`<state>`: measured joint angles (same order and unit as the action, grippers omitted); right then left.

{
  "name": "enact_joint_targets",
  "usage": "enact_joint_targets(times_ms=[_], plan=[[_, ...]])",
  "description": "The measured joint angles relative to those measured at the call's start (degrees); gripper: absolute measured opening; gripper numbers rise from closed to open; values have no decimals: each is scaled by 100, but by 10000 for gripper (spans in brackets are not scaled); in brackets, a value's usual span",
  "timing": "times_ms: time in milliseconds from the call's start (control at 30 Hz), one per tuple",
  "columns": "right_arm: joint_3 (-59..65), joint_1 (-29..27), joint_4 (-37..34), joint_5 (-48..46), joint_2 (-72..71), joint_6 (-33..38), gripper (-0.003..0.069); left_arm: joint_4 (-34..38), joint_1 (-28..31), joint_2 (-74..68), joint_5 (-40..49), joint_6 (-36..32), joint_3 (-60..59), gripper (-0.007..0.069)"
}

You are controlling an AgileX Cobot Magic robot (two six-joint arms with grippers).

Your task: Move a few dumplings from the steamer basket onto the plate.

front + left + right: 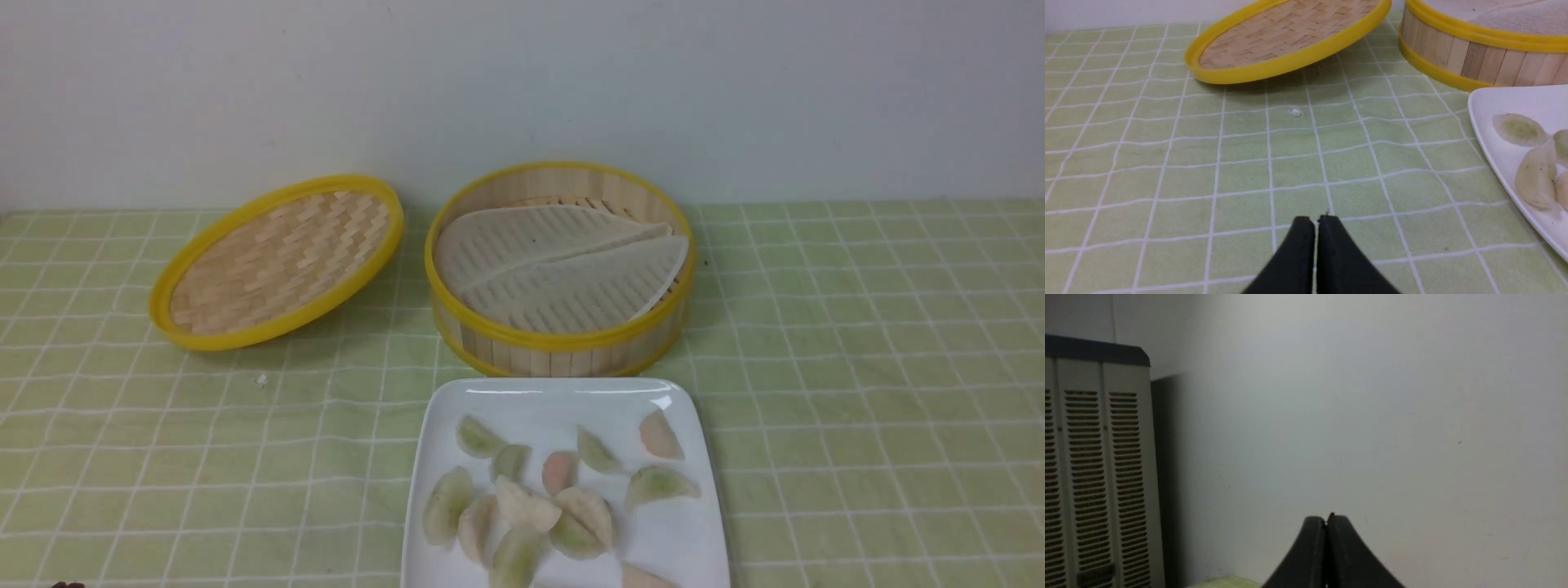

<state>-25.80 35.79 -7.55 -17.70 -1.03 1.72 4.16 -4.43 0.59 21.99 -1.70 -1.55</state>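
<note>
The steamer basket (560, 269) stands at the table's middle; only its whitish ribbed liner (563, 265) shows inside. In front of it the white square plate (678, 531) carries several dumplings (522, 506), pale green, whitish and pinkish. In the left wrist view the basket (1470, 57) and the plate (1506, 102) with dumplings (1535, 175) lie to one side of my left gripper (1316, 220), which hangs shut and empty over the cloth. My right gripper (1326, 519) is shut, empty, and faces a bare wall. Neither arm shows in the front view.
The shallow woven lid (277, 261) leans tilted to the left of the basket. A small whitish crumb (261, 379) lies on the green checked cloth (857, 367) in front of the lid. A louvred cabinet (1094, 469) stands by the wall in the right wrist view.
</note>
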Motion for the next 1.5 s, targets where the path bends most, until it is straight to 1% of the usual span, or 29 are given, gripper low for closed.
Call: enact_joint_targets(times_ms=[67,100,167,267,333,367,500,600,733,1500], plan=[[205,-52,27,0,0,41,-15,0,0,0,0,0,0,-6],[305,-177,58,0,0,55,-15,0,0,0,0,0,0,-6],[602,-651,121,-20,0,60,-15,0,0,0,0,0,0,-6],[1194,-1547,154,-78,0,60,-15,0,0,0,0,0,0,-6],[1536,-2011,157,-110,0,60,-15,0,0,0,0,0,0,-6],[1799,-2385,157,-125,0,61,-15,0,0,0,0,0,0,-6],[2580,-3097,157,-194,0,61,-15,0,0,0,0,0,0,-6],[2716,-3343,197,-385,6,66,-15,0,0,0,0,0,0,-6],[2716,-3429,204,-408,6,66,-15,0,0,0,0,0,0,-6],[2716,-3429,204,-419,6,93,-15,0,0,0,0,0,0,-6]])
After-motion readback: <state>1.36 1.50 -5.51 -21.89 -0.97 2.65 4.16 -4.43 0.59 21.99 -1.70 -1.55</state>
